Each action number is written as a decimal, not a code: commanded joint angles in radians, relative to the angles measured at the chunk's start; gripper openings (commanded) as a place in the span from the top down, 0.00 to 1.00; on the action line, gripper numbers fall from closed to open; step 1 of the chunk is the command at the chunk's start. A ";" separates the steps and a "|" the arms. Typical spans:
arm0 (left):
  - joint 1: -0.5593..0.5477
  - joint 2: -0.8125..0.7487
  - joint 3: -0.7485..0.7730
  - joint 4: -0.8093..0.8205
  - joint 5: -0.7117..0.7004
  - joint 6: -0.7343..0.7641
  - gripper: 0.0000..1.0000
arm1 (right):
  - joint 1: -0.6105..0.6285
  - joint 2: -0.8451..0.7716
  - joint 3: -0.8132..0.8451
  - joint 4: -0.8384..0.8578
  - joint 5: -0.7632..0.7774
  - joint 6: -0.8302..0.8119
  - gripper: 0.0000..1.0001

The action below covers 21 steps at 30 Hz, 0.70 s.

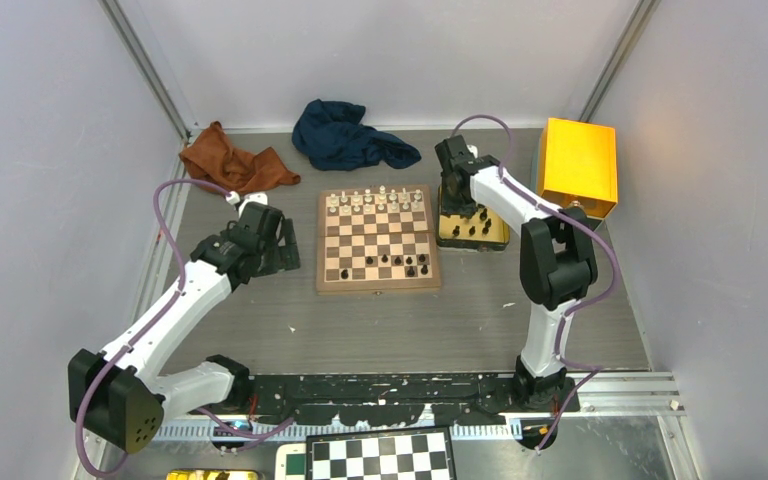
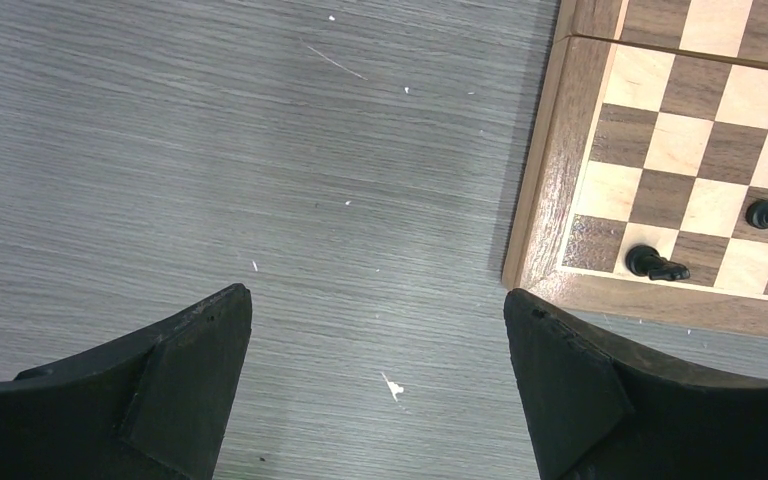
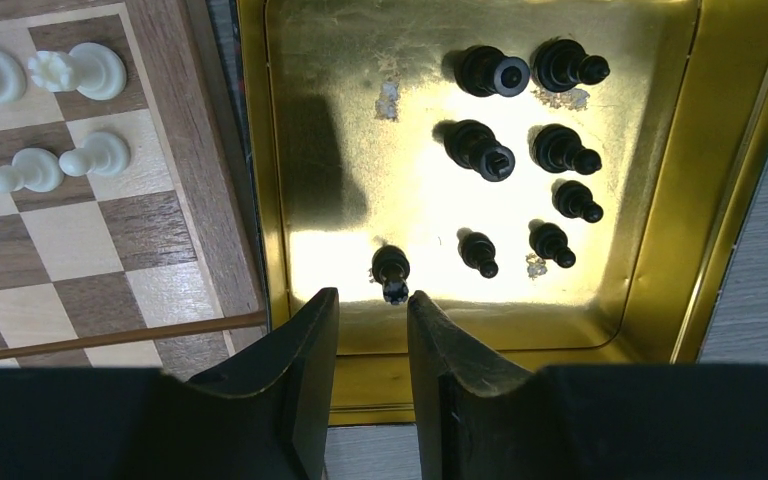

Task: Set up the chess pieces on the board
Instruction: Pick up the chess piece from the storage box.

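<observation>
Eight chess pieces [image 3: 475, 148] were logged in the tray [image 3: 660, 250]; the nearest could be toppled if clipped by the half-open, empty right tool [image 3: 373, 298].

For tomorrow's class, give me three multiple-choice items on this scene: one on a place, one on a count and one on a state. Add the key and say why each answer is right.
1. Where is the gold tray relative to the wooden board?
A) beside it, on the side of the right arm
B) on top of it
C) hanging on the back wall

2. How many black pieces are in the tray?
A) three
B) eight
C) fourteen

3. How is the left gripper?
A) shut with nothing in it
B) shut on a coin
C) open and empty

Key:
1 A: the top view shows the tray along that edge of the board.
2 B: the right wrist view shows eight.
3 C: its fingers stand wide apart over the bare table.
</observation>
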 commanded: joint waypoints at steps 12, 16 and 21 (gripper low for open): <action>0.004 0.012 0.044 0.027 -0.012 0.015 0.03 | -0.028 0.023 -0.032 0.057 -0.029 0.020 0.63; 0.004 0.015 0.044 0.028 -0.010 0.015 0.03 | -0.032 0.031 -0.039 0.060 -0.032 0.022 0.62; 0.004 0.019 0.045 0.030 -0.009 0.015 0.03 | -0.034 0.036 -0.045 0.066 -0.039 0.023 0.62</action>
